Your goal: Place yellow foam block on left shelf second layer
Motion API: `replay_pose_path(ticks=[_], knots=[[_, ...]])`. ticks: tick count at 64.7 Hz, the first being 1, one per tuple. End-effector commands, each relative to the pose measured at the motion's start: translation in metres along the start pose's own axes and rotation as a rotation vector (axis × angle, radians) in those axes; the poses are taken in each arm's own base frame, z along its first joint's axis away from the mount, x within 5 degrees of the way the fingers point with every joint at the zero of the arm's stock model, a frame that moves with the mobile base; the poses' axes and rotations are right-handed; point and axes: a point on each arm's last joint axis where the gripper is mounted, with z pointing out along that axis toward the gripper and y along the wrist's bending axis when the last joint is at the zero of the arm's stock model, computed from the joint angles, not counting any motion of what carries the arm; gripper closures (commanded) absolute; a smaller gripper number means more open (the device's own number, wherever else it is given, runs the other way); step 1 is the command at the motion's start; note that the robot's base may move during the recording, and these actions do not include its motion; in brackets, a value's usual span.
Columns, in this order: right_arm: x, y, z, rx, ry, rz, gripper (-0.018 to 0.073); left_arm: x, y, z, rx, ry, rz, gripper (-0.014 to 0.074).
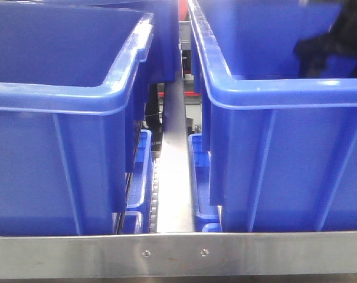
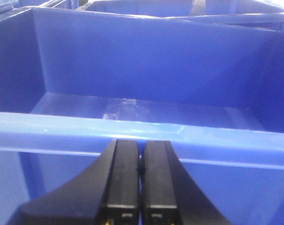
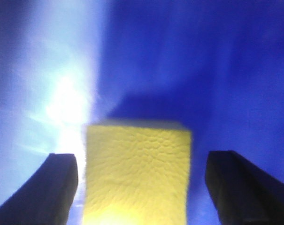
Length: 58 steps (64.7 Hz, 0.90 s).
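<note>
Yellow foam block (image 3: 138,171) between the spread fingers (image 3: 52,187) of the right hand (image 3: 146,187), blue surface beneath.

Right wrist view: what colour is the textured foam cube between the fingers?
Bright yellow: the matte foam cube shows best in the right wrist view, against blue bin plastic.

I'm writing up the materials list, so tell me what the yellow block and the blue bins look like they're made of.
The yellow foam block looks like matte foam: its face is finely pitted and dull. The blue bins look like moulded plastic with a smooth, slightly glossy finish, going by highlights along the rolled rims and the ribbed walls.
</note>
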Motion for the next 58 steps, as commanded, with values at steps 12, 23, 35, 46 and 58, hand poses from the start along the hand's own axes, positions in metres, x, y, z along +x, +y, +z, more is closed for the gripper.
replay_pose_path(ticks=[12, 23, 35, 46, 58], knots=[[-0.018, 0.006, -0.084, 0.012, -0.218, -0.027, 0.0055, 0.001, -0.001, 0.001, 0.018, -0.052, -0.006, 0.046], [-0.008, 0.011, -0.12, 0.004, -0.24, -0.037, 0.0375, 0.001, -0.001, 0.001, 0.018, -0.052, -0.006, 0.046], [0.021, 0.017, -0.157, 0.012, -0.366, -0.023, 0.0495, 0.001, -0.001, 0.001, 0.018, -0.052, -0.006, 0.046], [0.073, 0.02, -0.172, 0.033, -0.471, -0.016, 0.0494, 0.001, -0.001, 0.001, 0.018, -0.052, -0.006, 0.046], [0.14, 0.024, -0.177, 0.048, -0.559, -0.013, 0.0494, 0.001, -0.001, 0.001, 0.018, -0.052, -0.006, 0.046]])
